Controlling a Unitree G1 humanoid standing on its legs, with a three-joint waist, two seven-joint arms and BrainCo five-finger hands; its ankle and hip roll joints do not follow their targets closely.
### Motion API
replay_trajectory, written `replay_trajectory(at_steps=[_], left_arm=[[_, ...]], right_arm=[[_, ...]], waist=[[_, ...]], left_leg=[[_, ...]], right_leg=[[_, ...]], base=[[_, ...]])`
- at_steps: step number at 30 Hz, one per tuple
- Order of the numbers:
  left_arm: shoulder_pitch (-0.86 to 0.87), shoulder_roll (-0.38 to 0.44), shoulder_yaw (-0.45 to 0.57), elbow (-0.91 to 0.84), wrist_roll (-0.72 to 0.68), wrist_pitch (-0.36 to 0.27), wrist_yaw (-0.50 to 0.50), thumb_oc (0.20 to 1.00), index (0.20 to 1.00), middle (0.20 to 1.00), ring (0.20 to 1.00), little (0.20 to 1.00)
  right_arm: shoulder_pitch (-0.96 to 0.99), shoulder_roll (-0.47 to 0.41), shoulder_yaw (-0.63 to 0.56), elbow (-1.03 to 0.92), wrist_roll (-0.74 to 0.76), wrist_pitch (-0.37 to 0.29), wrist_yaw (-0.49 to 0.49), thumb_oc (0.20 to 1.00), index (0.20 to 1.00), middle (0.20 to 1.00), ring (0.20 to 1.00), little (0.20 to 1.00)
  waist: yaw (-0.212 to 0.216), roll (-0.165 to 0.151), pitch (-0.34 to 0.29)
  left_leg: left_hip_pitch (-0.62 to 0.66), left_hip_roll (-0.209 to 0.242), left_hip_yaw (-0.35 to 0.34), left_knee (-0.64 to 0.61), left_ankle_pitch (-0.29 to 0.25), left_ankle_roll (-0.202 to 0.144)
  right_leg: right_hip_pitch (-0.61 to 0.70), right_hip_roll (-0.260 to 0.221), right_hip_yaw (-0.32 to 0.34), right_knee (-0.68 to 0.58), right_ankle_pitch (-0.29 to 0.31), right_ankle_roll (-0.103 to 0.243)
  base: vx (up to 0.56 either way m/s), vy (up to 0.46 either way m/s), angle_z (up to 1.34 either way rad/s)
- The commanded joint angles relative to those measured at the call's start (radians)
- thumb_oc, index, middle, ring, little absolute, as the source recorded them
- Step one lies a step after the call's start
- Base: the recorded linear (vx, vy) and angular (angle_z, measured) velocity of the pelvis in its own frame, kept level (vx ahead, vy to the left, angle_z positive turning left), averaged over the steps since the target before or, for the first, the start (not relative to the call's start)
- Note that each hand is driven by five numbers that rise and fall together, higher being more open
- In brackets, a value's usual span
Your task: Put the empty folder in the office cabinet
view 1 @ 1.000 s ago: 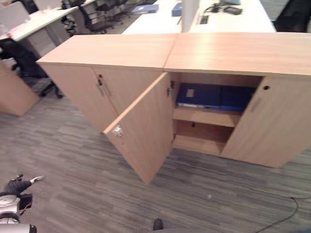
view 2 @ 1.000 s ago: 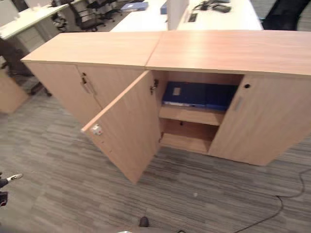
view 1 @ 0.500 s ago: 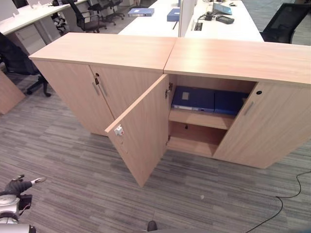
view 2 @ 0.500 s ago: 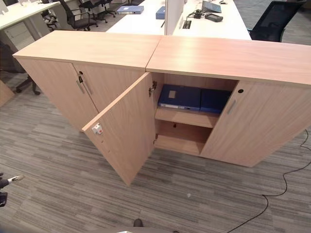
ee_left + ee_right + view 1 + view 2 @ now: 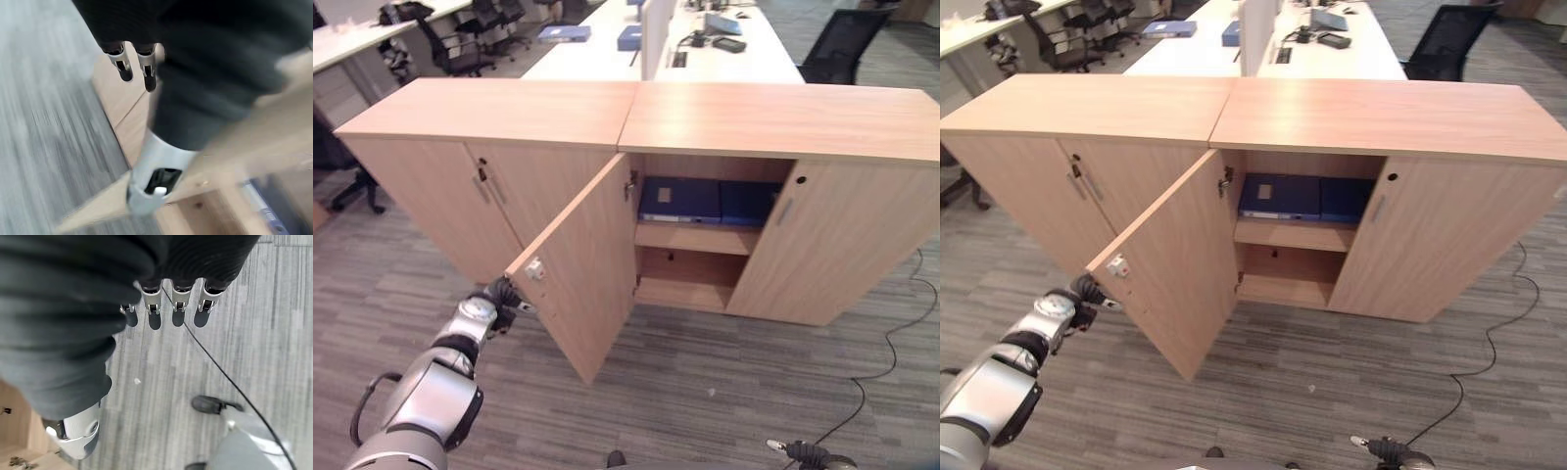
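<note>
Left robot hand (image 5: pixel 499 297) at the open cabinet door (image 5: pixel 582 259)
Its fingers touch the door's edge, grip unclear. Blue folders (image 5: pixel 680 199) sit on the shelf beyond. Right robot hand (image 5: pixel 161 298) hangs with fingers spread, holding nothing.

I see the cabinet door (image 5: pixel 582 264) swung out wide, so the way into the open cabinet (image 5: pixel 773 117) is free from the front. My left hand (image 5: pixel 501 297) is right at the door's outer edge. The top shelf (image 5: pixel 693 238) is full with two blue folders (image 5: pixel 681 200) lying on it. The lower space (image 5: pixel 690 274) has room. The right door (image 5: pixel 827 245) is closed. The carpet (image 5: pixel 724 377) in front gives room to pass.
</note>
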Motion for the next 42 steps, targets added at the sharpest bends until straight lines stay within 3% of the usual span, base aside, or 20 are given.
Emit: replay_trajectory(at_steps=[1,25,31,33,37,42], left_arm=[[-0.125,-0.056,0.097,-0.138,-0.063,-0.071,0.036,1.0,1.0,1.0,1.0,1.0],[-0.309,-0.177,0.003,0.009,-0.105,-0.064,0.051,1.0,1.0,1.0,1.0,1.0],[-0.305,-0.32,-0.088,-0.229,-0.142,-0.072,0.052,1.0,1.0,1.0,1.0,1.0],[-0.227,-0.376,-0.132,-0.433,-0.194,-0.079,0.02,1.0,1.0,1.0,1.0,1.0],[-0.146,-0.394,-0.186,-0.623,-0.249,-0.077,-0.035,1.0,1.0,1.0,1.0,1.0],[-0.029,-0.355,-0.266,-0.864,-0.313,-0.056,-0.121,1.0,1.0,1.0,1.0,1.0]], right_arm=[[0.013,0.014,0.007,0.053,-0.021,0.009,-0.011,1.0,1.0,1.0,1.0,1.0],[-0.025,0.031,0.037,0.068,0.022,0.017,-0.019,1.0,1.0,1.0,1.0,1.0],[-0.022,0.057,0.048,0.047,0.032,0.012,-0.031,1.0,1.0,1.0,1.0,1.0],[-0.023,0.077,0.045,0.036,0.027,0.007,-0.04,1.0,1.0,1.0,1.0,1.0],[-0.022,0.092,0.037,0.031,0.025,0.002,-0.044,1.0,1.0,1.0,1.0,1.0],[-0.023,0.118,0.03,0.033,0.019,-0.002,-0.051,1.0,1.0,1.0,1.0,1.0]], waist=[[0.002,-0.03,0.0],[-0.017,-0.041,-0.004],[-0.03,-0.049,0.002],[-0.033,-0.049,0.01],[-0.03,-0.05,0.018],[-0.023,-0.051,0.027]], left_leg=[[0.021,0.026,-0.015,0.003,-0.124,-0.01],[0.024,0.026,-0.014,0.003,-0.128,-0.01],[0.013,0.024,-0.018,0.003,-0.125,-0.007],[0.011,0.023,-0.019,0.003,-0.128,-0.004],[0.012,0.023,-0.019,0.003,-0.133,-0.001],[0.014,0.025,-0.021,0.003,-0.141,0.0]], right_leg=[[-0.003,-0.13,0.009,-0.03,0.016,0.139],[-0.005,-0.124,0.009,-0.03,0.017,0.137],[-0.012,-0.125,0.008,-0.03,0.021,0.137],[-0.016,-0.126,0.007,-0.03,0.019,0.137],[-0.018,-0.127,0.007,-0.03,0.015,0.138],[-0.018,-0.126,0.008,-0.03,0.008,0.137]], base=[[-0.01,-0.014,0.17],[0.0,-0.001,0.01],[-0.02,-0.004,0.06],[-0.01,0.003,0.08],[0.0,0.0,0.0],[0.0,-0.015,-0.13]])
